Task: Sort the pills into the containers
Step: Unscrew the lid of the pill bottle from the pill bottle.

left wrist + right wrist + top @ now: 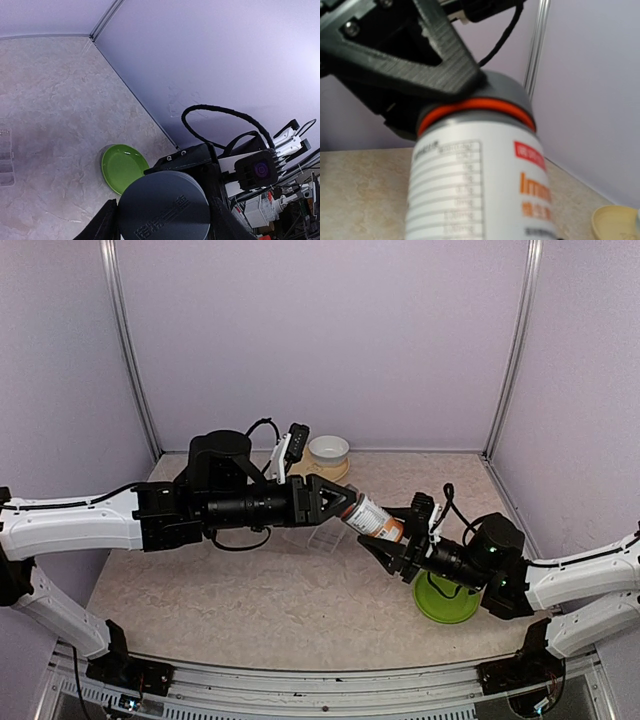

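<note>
Evidently uncapping is in hand: the left gripper (345,504) grasps the grey cap (164,207) of the pill bottle (373,518), the right gripper (392,532) clasps its body, the clear pill box (325,538) lies mid-counter, and next likely calls for twisting the cap free.

The bottle (373,518) hangs above the table (200,590), between the two tools. Its cap end sits in the left gripper (338,502) and its body in the right gripper (388,540), which comes from the opposite side. Under the tips of the left gripper, on the table, lies the pill box (325,538). Behind the left gripper, farther back on the table, stands the bowl (328,449). The round plate (445,605) lies on the table under the wrist of the right gripper, on the side away from the pill box.
</note>
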You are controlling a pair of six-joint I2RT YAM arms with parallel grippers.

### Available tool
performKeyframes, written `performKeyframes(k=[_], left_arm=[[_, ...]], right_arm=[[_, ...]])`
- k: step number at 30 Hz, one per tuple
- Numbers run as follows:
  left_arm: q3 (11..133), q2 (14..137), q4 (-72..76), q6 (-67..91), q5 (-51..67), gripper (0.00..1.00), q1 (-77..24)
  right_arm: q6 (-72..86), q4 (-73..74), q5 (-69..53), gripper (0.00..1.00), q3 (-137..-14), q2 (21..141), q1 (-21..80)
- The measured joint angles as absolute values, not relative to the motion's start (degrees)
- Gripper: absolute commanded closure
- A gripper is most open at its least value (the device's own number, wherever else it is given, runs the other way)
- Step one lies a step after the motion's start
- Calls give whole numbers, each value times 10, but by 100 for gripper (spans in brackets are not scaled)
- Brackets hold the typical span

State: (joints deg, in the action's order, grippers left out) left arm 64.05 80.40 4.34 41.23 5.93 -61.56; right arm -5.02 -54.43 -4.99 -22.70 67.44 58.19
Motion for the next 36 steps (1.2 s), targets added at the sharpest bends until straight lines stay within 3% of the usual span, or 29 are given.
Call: performKeyframes(k=[7,17,20,28,36], left_arm=[[664,805,-10,454,53,63,-617],[681,802,-25,477,18,21,-633],[680,795,-12,477,3,3,-629],[656,775,53,407,1,1,-628],[591,754,194,189,151,1,-629]], right_arm=[[-93,-531,-42,97,-230,671,584],[-111,-531,-36,98,-221,649,583],[-106,-529,-34,98,-214,633,582],[-87,-528,-49,98,-207,585,582],[-23,-521,-103,98,-207,583,582]])
